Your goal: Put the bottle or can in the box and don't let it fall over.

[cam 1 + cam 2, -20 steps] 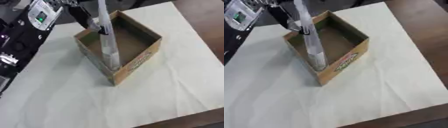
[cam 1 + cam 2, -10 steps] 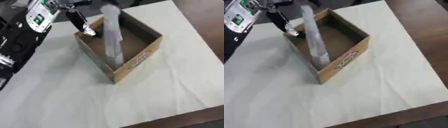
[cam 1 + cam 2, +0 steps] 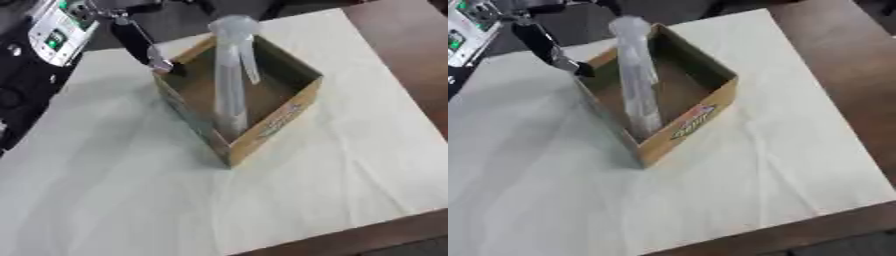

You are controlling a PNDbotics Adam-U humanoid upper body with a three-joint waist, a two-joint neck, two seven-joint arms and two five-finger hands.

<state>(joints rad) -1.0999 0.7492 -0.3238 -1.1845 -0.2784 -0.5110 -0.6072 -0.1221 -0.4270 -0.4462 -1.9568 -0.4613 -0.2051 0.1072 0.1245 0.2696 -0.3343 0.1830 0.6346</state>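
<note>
A tall clear bottle with a nozzle head stands upright inside an open cardboard box, close to the box's near corner. The box sits cornerwise on a white cloth. My left hand hangs at the upper left with its fingers straight; the tips end over the box's left corner. It holds nothing and is apart from the bottle. My right hand shows in neither view.
The white cloth covers most of a brown table, whose bare wood shows along the right and near edges. My black left arm with a green-lit panel stands at the upper left.
My left hand has let go of the bottle's top and drawn back to the upper left. The bottle stays standing in the box.
</note>
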